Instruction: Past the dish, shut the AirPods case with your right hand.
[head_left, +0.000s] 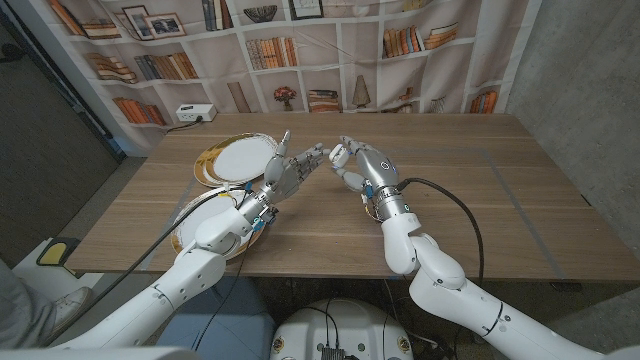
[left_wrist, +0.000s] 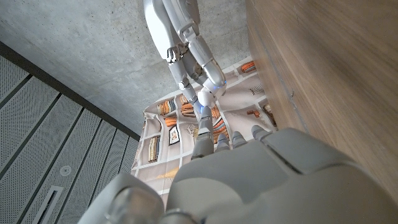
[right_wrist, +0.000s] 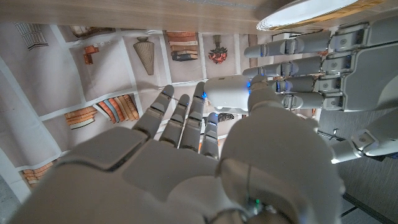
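The white AirPods case (head_left: 340, 153) hangs above the table, just past the gold-rimmed white dish (head_left: 235, 158), between my two hands. My left hand (head_left: 287, 172) reaches up from the left and its fingertips (right_wrist: 252, 68) meet the case (right_wrist: 225, 93). My right hand (head_left: 358, 162) stands opposite with its fingers and thumb (right_wrist: 268, 99) closed on the case. In the left wrist view the case (left_wrist: 204, 98) sits where the right hand's fingers (left_wrist: 205, 62) come down. I cannot tell whether the lid is up or down.
A second gold-rimmed plate (head_left: 190, 222) lies under my left forearm near the table's front left. A white power strip (head_left: 195, 113) sits at the back left edge. A bookshelf backdrop stands behind the table. Bare wood stretches to the right of my right arm.
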